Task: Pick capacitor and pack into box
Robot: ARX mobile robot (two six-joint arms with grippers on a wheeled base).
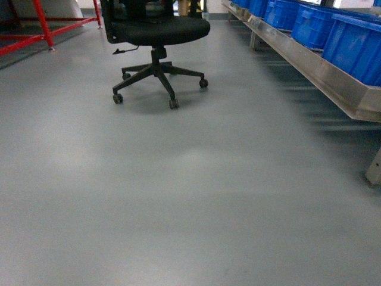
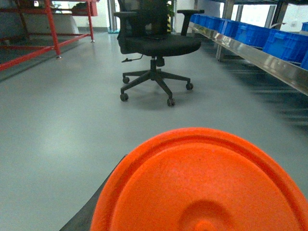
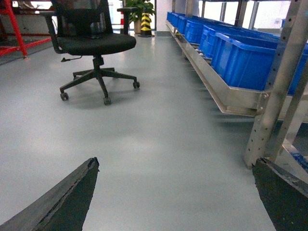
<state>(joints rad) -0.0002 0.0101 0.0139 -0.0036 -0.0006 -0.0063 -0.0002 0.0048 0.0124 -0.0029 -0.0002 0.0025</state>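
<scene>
Grey floor [image 1: 178,196] across most of every view. Black office chair [image 1: 156,36] at upper centre of the head frame, blue bins [image 1: 333,33] on a metal rack [image 1: 321,74] along the upper right, red frame [image 1: 41,27] at upper left. Right gripper [image 3: 175,197] spread wide, dark fingers [image 3: 67,197] in the lower corners, nothing between. Orange disc [image 2: 202,183] filling the lower left-wrist frame; left gripper holding it.

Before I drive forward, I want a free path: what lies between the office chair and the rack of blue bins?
Only bare grey floor shows between the office chair and the blue bins on their metal rack, clearest in the head view.
</scene>
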